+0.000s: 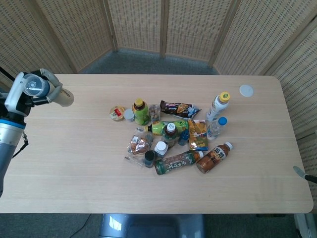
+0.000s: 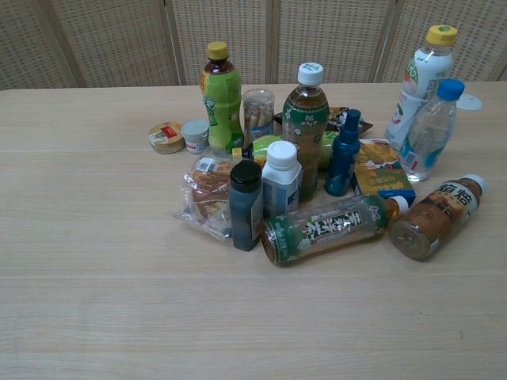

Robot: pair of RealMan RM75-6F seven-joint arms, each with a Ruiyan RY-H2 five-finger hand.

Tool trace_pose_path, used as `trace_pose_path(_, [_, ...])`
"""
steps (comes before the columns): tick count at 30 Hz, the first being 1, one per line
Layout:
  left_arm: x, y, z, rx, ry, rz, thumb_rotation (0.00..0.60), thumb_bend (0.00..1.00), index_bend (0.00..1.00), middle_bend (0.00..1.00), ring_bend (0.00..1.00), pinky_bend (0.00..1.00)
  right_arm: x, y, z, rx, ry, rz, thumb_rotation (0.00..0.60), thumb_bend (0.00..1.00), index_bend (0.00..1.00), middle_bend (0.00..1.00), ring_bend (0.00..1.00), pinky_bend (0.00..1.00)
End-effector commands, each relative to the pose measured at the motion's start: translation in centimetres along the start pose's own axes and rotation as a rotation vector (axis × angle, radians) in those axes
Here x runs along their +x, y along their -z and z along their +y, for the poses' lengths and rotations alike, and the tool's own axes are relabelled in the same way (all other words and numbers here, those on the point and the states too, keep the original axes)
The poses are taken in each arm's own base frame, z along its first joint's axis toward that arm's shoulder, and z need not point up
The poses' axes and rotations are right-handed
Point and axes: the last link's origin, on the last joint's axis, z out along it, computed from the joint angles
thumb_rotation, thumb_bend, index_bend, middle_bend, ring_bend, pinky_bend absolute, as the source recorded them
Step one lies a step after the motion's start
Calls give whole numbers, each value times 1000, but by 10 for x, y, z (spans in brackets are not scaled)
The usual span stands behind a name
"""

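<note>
Head view: wooden table [image 1: 74, 163] set before wicker screens [image 1: 138, 25]; left hand [image 1: 22, 94] raised at the far left edge, above the table's left end and well apart from the clutter, its fingers wrapped around a cream bottle [image 1: 59, 96] that lies tilted with its base pointing toward the table's middle; right hand's tip just showing at the far right edge. Central clutter, by size: white bottle with a yellow cap [image 1: 218, 105] upright at the right; clear bottle with a blue cap [image 1: 215, 128] just beside it; green-label tea bottle [image 1: 177, 162] lying on its side at the near edge; brown tea bottle [image 1: 214, 157] lying to its right; green bottle with a yellow cap [image 1: 140, 112] upright at the left; tall tea bottle with a white cap [image 2: 305, 127] upright in the middle; dark snack packet [image 1: 179, 108] at the far side; clear bag of bread [image 1: 137, 147] at the near left; orange packet [image 1: 198, 135]; white-capped jar [image 2: 280, 179] touching a black-capped dark bottle [image 2: 246, 204]; dark blue spray bottle [image 2: 343, 154]; clear cup of sticks [image 2: 257, 115]; round tin with a red label [image 1: 117, 113] just beside a small white pot [image 1: 129, 115]; white disc [image 1: 246, 90] alone near the far right corner.
</note>
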Motion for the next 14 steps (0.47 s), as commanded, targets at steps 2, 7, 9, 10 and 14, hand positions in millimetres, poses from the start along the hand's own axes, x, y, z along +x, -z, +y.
trace_pose_path(2, [-5, -13, 18, -25, 44, -10, 600, 387, 746, 717, 635, 431, 1, 2, 3, -11, 4, 1, 515, 23, 0, 0, 0, 0])
trace_pose_path(7, [-18, -26, 24, -25, 68, -34, 600, 385, 746, 717, 634, 432, 4, 5, 6, -23, 4, 7, 514, 22, 0, 0, 0, 0])
trace_pose_path(9, [-23, -29, 25, -23, 68, -41, 600, 385, 747, 717, 635, 431, 4, 6, 9, -32, 5, 9, 513, 23, 0, 0, 0, 0])
trace_pose_path(10, [-25, -30, 25, -22, 69, -42, 600, 385, 748, 717, 634, 431, 4, 6, 10, -35, 6, 8, 513, 23, 0, 0, 0, 0])
trace_pose_path(14, [-29, -35, 25, -21, 85, -36, 600, 383, 755, 717, 634, 431, 6, 7, 12, -41, 5, 10, 514, 21, 0, 0, 0, 0])
